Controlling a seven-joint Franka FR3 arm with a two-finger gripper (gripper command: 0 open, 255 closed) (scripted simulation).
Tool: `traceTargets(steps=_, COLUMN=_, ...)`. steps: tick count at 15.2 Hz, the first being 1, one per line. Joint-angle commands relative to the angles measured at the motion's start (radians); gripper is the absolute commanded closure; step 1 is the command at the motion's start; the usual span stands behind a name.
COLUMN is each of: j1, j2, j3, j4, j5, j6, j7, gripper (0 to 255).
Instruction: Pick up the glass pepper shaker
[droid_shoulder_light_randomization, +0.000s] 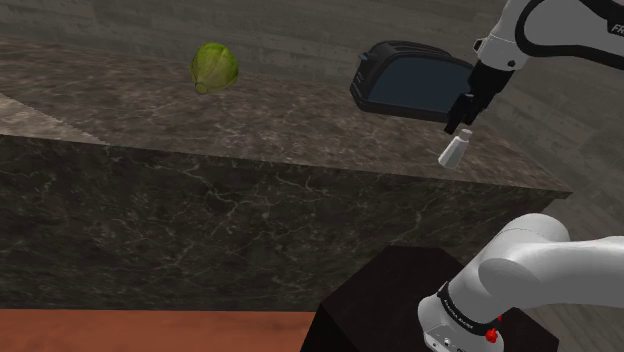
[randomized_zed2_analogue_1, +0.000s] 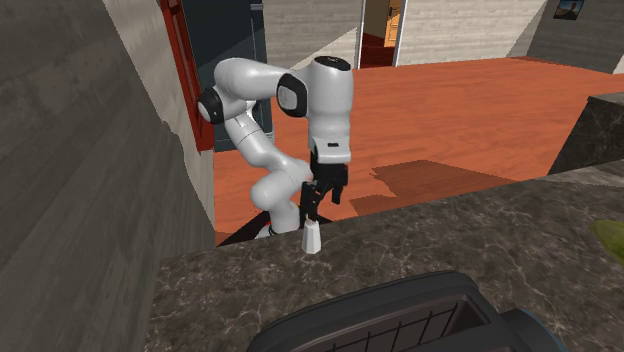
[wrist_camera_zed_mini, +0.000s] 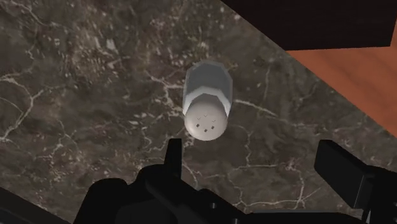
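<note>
The pepper shaker (droid_shoulder_light_randomization: 455, 150) is a small pale grey bottle with a rounded, holed cap. It stands on the dark marble counter (droid_shoulder_light_randomization: 250, 120) close to the edge nearest the arm. In the second exterior view the shaker (randomized_zed2_analogue_1: 311, 237) sits right at the counter's rim, with my gripper (randomized_zed2_analogue_1: 314, 203) hanging just above it. My gripper (droid_shoulder_light_randomization: 463, 122) is open. In the wrist view its fingers (wrist_camera_zed_mini: 172, 156) stand wide apart, and the shaker (wrist_camera_zed_mini: 207, 105) lies below and ahead of them, nearer one finger, untouched.
A black toaster (droid_shoulder_light_randomization: 410, 80) sits on the counter just beyond the shaker, large in the second exterior view's foreground (randomized_zed2_analogue_1: 400, 315). A green lettuce head (droid_shoulder_light_randomization: 214, 67) lies farther along the counter. The counter edge drops to an orange floor (randomized_zed2_analogue_1: 470, 110) beside the stand (droid_shoulder_light_randomization: 390, 300).
</note>
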Motion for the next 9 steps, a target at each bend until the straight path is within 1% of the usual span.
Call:
traceTargets(steps=1, j1=-0.007, j2=-0.003, j3=-0.039, j4=0.016, j5=-0.039, j6=-0.027, j7=-0.069, gripper=0)
traceTargets(steps=2, j1=-0.009, j2=-0.003, j3=-0.046, j4=0.02, j5=-0.045, j6=-0.031, j7=-0.08, gripper=0)
traceTargets(steps=9, j1=-0.018, j2=-0.035, j3=-0.064, j4=-0.099, j5=-0.064, j6=0.055, j7=-0.068, gripper=0)
